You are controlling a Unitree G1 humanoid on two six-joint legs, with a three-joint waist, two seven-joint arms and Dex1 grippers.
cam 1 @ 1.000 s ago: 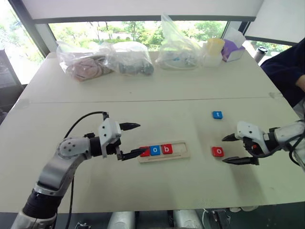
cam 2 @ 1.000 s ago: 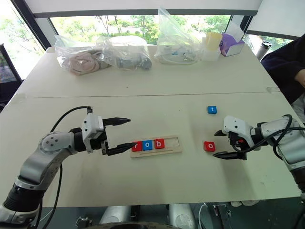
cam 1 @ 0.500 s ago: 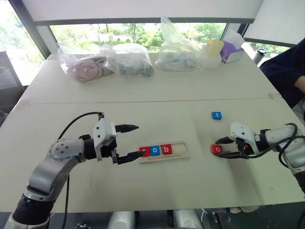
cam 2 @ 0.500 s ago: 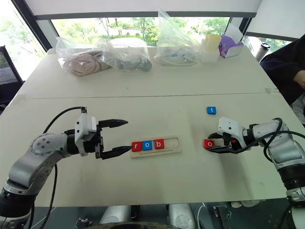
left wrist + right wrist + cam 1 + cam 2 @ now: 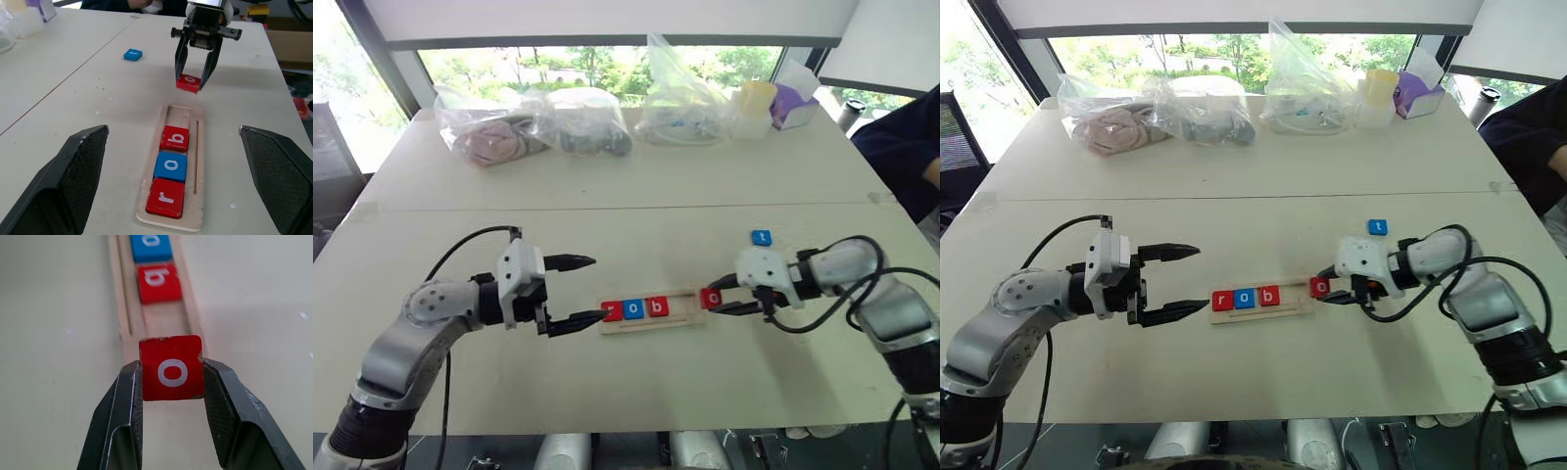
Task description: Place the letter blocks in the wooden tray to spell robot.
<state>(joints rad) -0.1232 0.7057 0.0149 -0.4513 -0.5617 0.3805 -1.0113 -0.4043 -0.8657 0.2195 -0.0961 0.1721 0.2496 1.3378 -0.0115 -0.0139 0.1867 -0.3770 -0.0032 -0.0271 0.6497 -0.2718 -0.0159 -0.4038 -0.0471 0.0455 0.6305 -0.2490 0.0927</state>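
Observation:
The wooden tray (image 5: 693, 316) lies mid-table and holds a red r block (image 5: 166, 197), a blue o block (image 5: 171, 166) and a red b block (image 5: 175, 138) at its left end. My right gripper (image 5: 719, 299) is shut on a red o block (image 5: 170, 367), held just off the tray's right end, slightly above the table. A blue t block (image 5: 761, 237) lies on the table beyond that gripper. My left gripper (image 5: 587, 289) stands open just left of the tray, nothing between its fingers.
Clear plastic bags (image 5: 529, 122) of items, a yellow-lidded container (image 5: 754, 103) and a tissue box (image 5: 793, 98) line the table's far edge. A person's dark sleeve (image 5: 901, 147) shows at the far right. A seam (image 5: 607, 208) crosses the table.
My right gripper closed on the red o block, lifted it and carried it left to the tray's right end. The left gripper stayed open and about in place.

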